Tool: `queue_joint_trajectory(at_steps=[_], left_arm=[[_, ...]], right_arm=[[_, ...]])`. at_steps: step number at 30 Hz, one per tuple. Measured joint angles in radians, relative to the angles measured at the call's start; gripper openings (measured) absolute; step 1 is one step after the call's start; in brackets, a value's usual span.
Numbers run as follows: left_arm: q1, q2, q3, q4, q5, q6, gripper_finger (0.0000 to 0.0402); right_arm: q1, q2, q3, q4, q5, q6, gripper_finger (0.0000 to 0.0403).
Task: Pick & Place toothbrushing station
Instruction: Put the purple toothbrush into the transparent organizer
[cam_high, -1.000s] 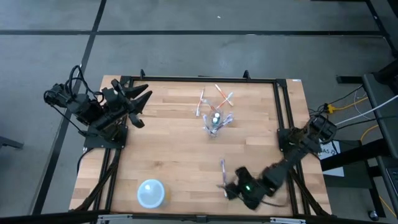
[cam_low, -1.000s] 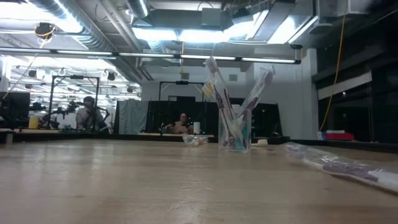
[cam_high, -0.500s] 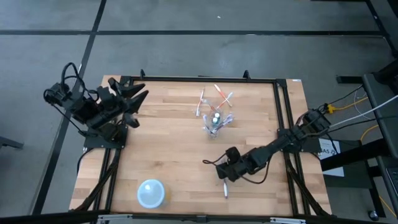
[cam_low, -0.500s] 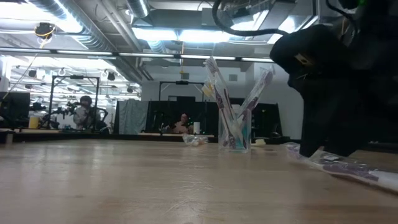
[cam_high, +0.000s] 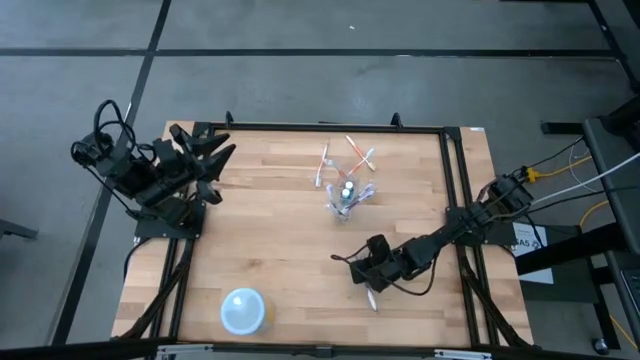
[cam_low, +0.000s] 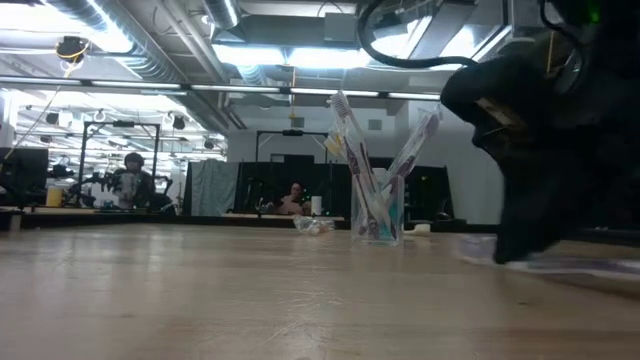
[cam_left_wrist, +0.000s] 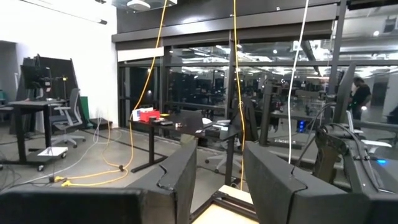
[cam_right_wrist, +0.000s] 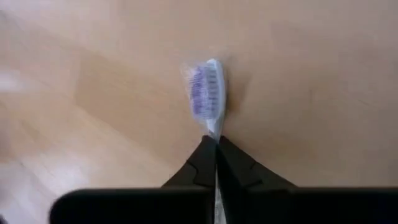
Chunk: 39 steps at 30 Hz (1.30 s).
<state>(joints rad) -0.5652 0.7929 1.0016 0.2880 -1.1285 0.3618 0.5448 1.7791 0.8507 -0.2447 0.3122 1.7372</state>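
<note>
A clear cup (cam_high: 345, 197) stands upright mid-table and holds several toothbrushes and a teal tube; it also shows in the low view (cam_low: 378, 212). Three loose toothbrushes (cam_high: 324, 163) (cam_high: 360, 152) lie flat beyond it. Nearer the front, a white toothbrush with purple bristles (cam_right_wrist: 205, 92) lies on the wood, and my right gripper (cam_high: 362, 270) is shut on it. My left gripper (cam_high: 216, 165) hangs high over the table's far left corner, its fingers open (cam_left_wrist: 219, 180) and with nothing between them. My right gripper pinches the toothbrush's neck (cam_right_wrist: 215, 132), just behind the bristle head, between its two fingertips. The fingers slant down from the table's near right side. The head sticks out past the fingertips, and the handle end (cam_high: 371, 298) trails back under the gripper. The brush lies on the table.
A pale blue round bowl (cam_high: 243, 310) sits near the front edge, left of centre. A black metal frame (cam_high: 445, 170) borders the wooden table. Bare wood lies between the bowl, the cup and my right gripper.
My right gripper has swung from the table's near edge toward the far left and come down onto the lying toothbrush. The toothbrush's handle end has swung a little toward the table's right; its head end stays under the fingers.
</note>
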Motion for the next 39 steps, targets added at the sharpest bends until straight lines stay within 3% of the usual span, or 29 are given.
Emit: queue_joint_trajectory(at_steps=[4,9,12,14,21,27,34,39], left_arm=[[-0.003,0.0,0.0,0.0,-0.004,-0.006,0.0127],[-0.006,0.0,0.0,0.001,-0.023,-0.013,0.0127],[-0.006,0.0,0.0,0.001,-0.032,-0.026,0.0127],[-0.006,0.0,0.0,0.001,-0.032,-0.034,0.0127],[-0.006,0.0,0.0,0.008,-0.035,-0.042,0.0127],[-0.006,0.001,0.0,0.007,-0.042,-0.06,0.0127],[-0.006,0.002,0.0,0.007,-0.041,-0.082,0.0127],[-0.023,0.002,0.0,0.007,-0.04,-0.09,0.0127]], right_arm=[[0.02,0.0,-0.01,0.051,0.195,0.003,0.0003],[0.055,-0.073,-0.002,0.121,0.55,-0.006,0.0002],[0.042,-0.134,-0.003,0.118,0.731,-0.095,0.0002],[0.023,-0.181,-0.002,0.117,0.796,-0.176,0.0001],[-0.103,-0.284,-0.002,0.194,0.851,-0.554,0.0001],[-0.229,-0.304,-0.001,0.424,0.802,-0.936,0.0],[-0.29,-0.304,-0.001,0.455,0.757,-1.085,0.0],[-0.306,-0.288,-0.023,0.453,0.697,-1.105,0.0]])
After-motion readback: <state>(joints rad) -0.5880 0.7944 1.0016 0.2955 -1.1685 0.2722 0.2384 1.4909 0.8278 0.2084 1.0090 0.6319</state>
